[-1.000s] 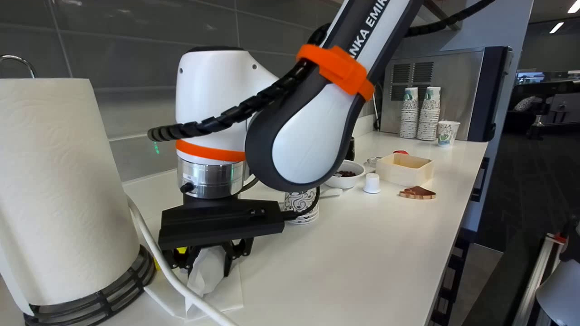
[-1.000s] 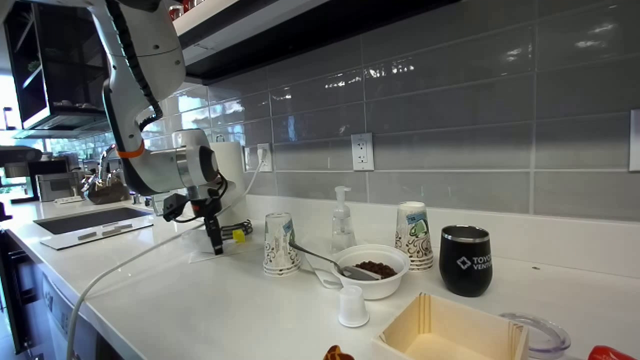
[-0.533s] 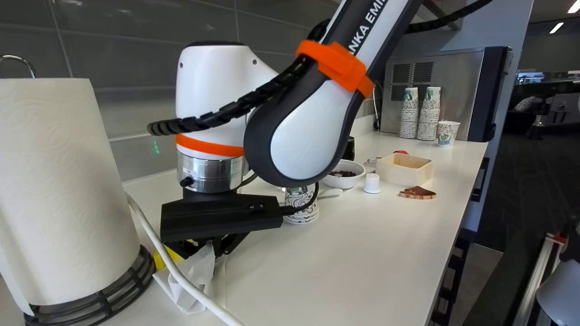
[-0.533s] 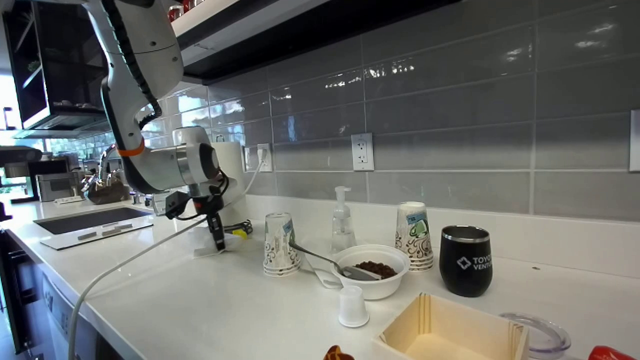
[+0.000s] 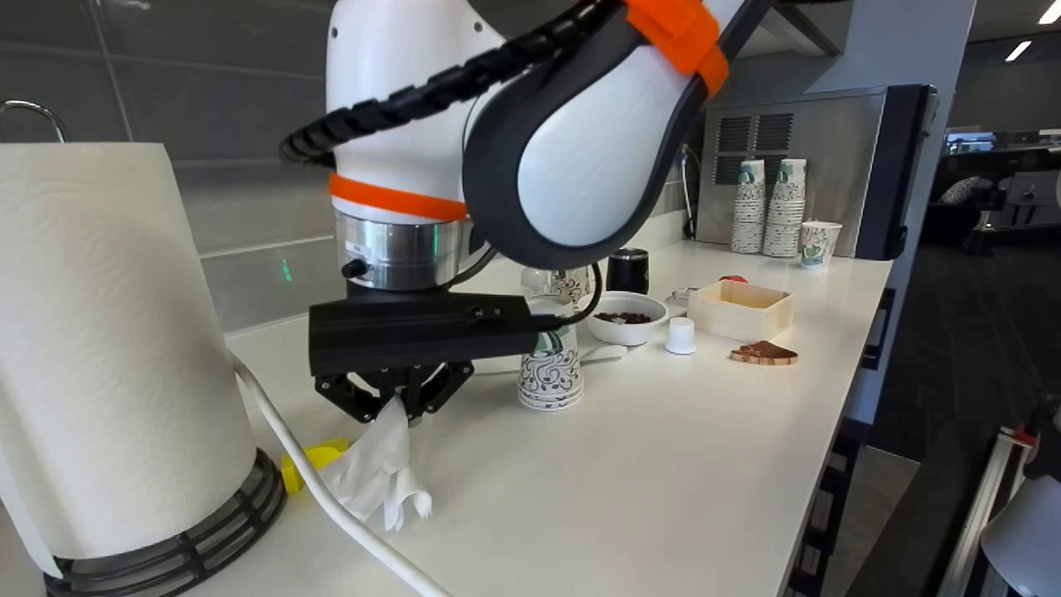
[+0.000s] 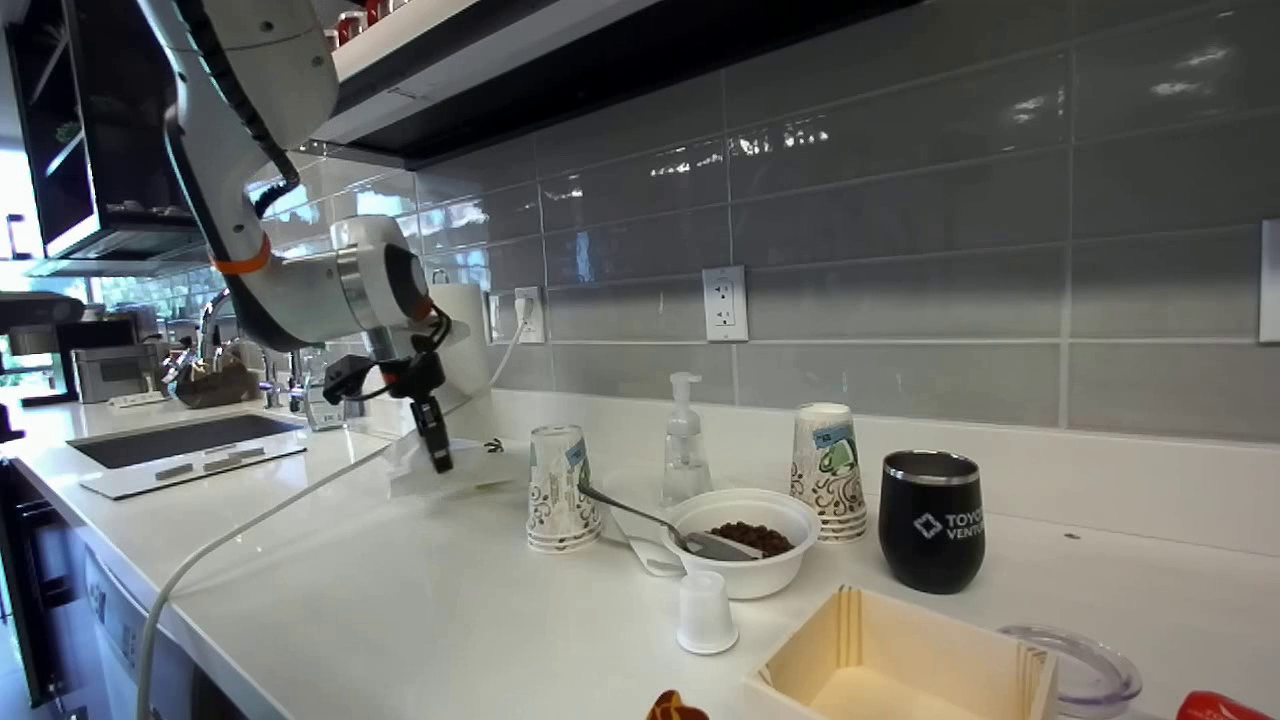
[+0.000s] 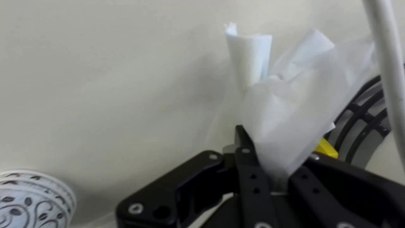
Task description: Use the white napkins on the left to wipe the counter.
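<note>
While a robot arm (image 5: 593,157) leans over the off-white counter (image 5: 630,464), its black pincer (image 5: 404,413) is clamped on the bunch of white napkins (image 5: 380,473), which hang crumpled and flared beneath it; whether their lowest folds touch the counter, I cannot tell. A white cable (image 5: 348,520) runs past on their near side, and a yellow piece (image 5: 319,456) shows just to their left. At near left stands a paper-towel roll (image 5: 116,356) on a black base (image 5: 189,549). Farther along to the right are upturned patterned cups (image 5: 550,373), a white bowl (image 5: 623,332) and a wooden box (image 5: 729,319).
</note>
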Controlling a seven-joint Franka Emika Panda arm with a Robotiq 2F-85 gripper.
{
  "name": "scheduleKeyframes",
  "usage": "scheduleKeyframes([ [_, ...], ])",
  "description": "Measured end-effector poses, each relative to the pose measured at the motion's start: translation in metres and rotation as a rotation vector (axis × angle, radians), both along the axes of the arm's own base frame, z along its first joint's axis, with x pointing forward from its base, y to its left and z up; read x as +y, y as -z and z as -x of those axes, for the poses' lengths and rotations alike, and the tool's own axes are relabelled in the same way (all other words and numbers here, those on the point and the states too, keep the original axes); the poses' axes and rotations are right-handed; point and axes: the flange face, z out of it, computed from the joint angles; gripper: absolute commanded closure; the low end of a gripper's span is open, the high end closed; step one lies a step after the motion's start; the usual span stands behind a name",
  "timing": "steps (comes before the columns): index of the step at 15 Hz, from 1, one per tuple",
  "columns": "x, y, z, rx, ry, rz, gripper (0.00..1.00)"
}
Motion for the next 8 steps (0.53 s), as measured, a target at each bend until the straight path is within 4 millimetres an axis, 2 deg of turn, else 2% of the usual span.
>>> scheduleKeyframes([
  [3,-0.017,-0.025,0.010,0.005,0.032,0.057,0.99],
  [5,-0.030,-0.034,0.018,0.031,0.068,0.070,0.99],
  [8,-0.047,-0.024,0.034,0.123,0.128,0.064,0.99],
])
